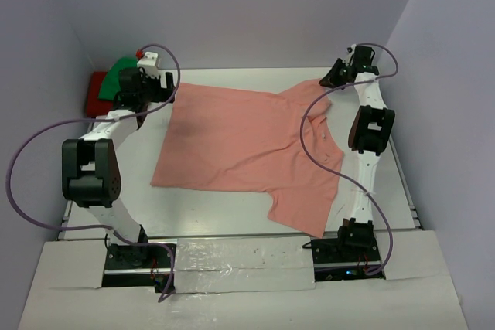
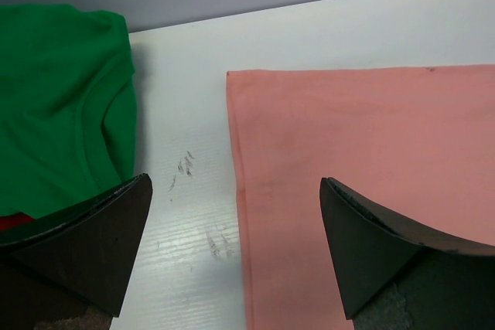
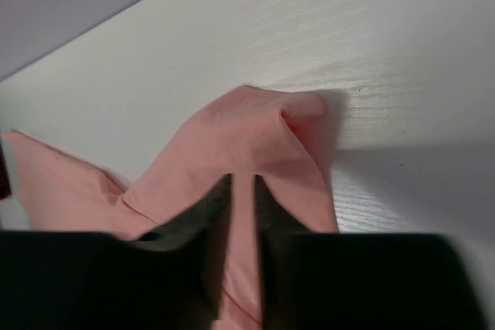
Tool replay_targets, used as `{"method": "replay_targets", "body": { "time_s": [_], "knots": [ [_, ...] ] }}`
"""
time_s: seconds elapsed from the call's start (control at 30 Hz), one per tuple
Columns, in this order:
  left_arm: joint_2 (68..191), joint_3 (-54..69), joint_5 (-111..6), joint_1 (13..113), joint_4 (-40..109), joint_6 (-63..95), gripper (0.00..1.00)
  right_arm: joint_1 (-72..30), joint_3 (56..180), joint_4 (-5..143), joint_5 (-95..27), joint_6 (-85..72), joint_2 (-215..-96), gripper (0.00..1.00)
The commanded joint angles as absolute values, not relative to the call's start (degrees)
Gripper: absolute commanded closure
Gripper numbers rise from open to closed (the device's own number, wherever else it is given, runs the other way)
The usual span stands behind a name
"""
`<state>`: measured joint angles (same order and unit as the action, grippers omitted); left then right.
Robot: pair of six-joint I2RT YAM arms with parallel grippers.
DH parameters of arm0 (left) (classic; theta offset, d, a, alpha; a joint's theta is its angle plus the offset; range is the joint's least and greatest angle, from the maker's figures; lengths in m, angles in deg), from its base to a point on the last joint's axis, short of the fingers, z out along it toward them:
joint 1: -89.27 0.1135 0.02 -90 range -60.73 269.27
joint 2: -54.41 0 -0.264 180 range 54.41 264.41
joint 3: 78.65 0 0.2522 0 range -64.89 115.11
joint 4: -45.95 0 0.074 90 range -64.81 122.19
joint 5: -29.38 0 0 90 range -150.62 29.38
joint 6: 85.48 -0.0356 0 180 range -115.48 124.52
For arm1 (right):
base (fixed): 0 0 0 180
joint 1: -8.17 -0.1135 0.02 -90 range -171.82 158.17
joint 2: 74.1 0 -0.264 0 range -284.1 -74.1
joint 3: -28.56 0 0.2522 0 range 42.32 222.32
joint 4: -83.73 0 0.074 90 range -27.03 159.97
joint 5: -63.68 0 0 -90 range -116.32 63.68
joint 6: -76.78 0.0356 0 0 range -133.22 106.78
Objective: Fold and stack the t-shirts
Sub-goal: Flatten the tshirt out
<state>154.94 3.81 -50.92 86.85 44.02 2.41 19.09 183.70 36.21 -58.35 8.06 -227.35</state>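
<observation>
Salmon-pink t-shirt [image 1: 247, 144] spread mostly flat mid-table [image 1: 224, 218]. In right wrist and top external views: bunched fold at its far right corner, pinched between nearly closed jaws of right gripper [image 3: 242, 183]. Far left corner: green t-shirt [image 1: 121, 73] over red t-shirt [image 1: 96, 89]. Left gripper [image 2: 233, 183] wide open, empty, above the pink shirt's left edge.

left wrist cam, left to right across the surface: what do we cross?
green t-shirt → scuffed strip of bare table → salmon-pink t-shirt
</observation>
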Motion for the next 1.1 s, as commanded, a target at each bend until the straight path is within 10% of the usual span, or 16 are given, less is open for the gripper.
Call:
{"method": "replay_targets", "body": {
  "time_s": [0.0,0.3,0.37,0.47,1.07],
  "knots": [
    [152.0,3.2,-49.5,87.1,47.0,2.9,0.01,18.4,186.2,38.4,-59.6,8.1,-228.9,0.88],
    [152.1,3.1,-48.7,87.1,47.2,3.7,0.01,11.4,178.0,37.7,-44.7,-8.3,-220.3,0.98],
    [152.0,2.6,-48.8,87.1,47.9,3.8,0.01,6.3,173.9,40.8,-34.2,-17.8,-217.0,0.57],
    [151.7,2.2,-48.8,87.1,48.3,4.0,0.01,0.6,167.1,46.4,-20.5,-26.9,-212.6,0.28],
    [151.4,0.6,-48.2,87.1,49.5,3.9,0.01,-3.6,178.4,43.1,-2.1,-32.6,-222.2,0.15]
  ]
}}
